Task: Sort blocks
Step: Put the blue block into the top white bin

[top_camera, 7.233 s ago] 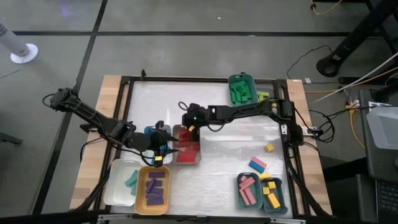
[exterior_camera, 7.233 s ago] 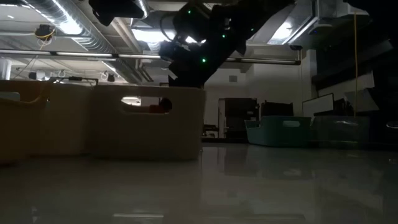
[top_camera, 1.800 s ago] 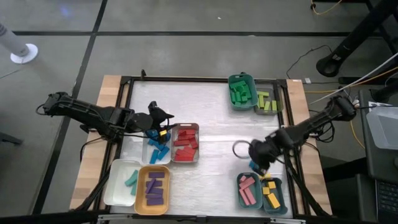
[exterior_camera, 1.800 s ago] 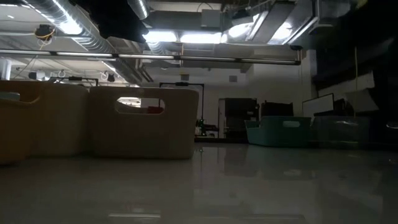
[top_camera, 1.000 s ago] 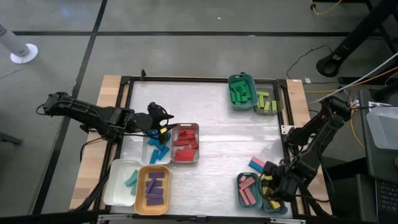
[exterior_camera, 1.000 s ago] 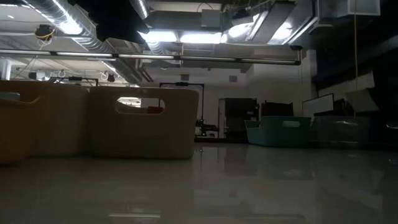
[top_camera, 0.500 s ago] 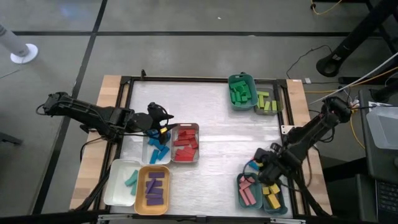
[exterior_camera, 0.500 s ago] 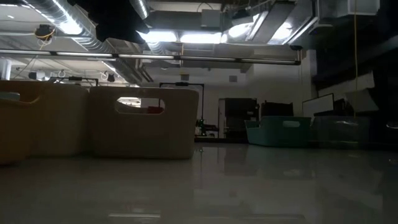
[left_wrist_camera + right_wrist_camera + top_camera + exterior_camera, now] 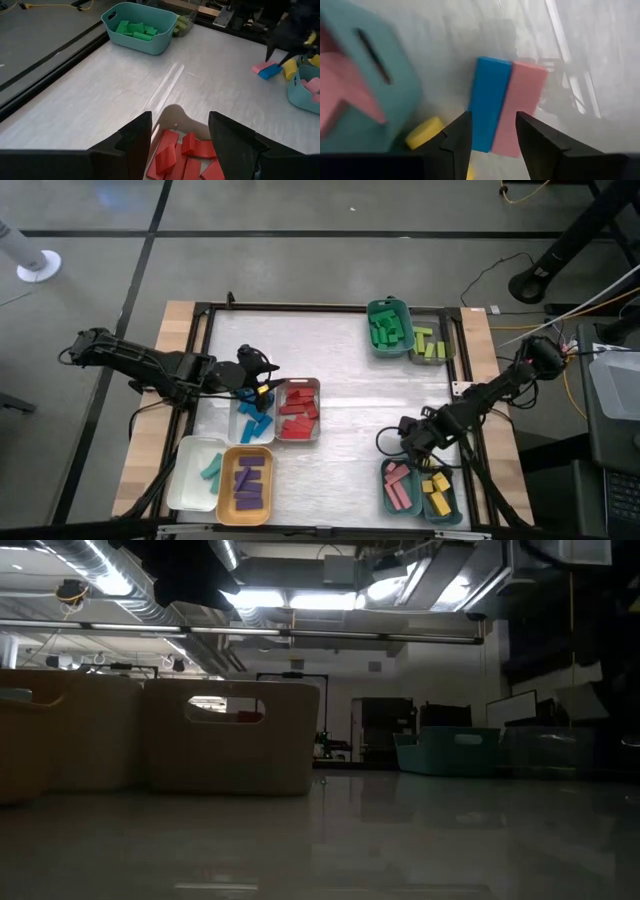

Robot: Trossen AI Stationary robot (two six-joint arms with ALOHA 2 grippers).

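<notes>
Right claw (image 9: 490, 132) moved over smooth blue and pink bars (image 9: 505, 105).

The bench (image 9: 360, 395) has a pale, glossy top in a black frame with wooden side edges. It stands on a grey floor (image 9: 300, 270) crossed by dark seams. Cables (image 9: 480, 275) run across the floor at far right. In the low view, ceiling lights (image 9: 300, 600) and ducting (image 9: 100, 580) hang overhead.

Pale metal tabletop (image 9: 340, 370) w/ black frame & wood edges. Trays on it: dark teal (image 9: 384, 308), orange (image 9: 226, 480), white (image 9: 186, 476). Grey floor (image 9: 300, 240) around; cables at rt.
</notes>
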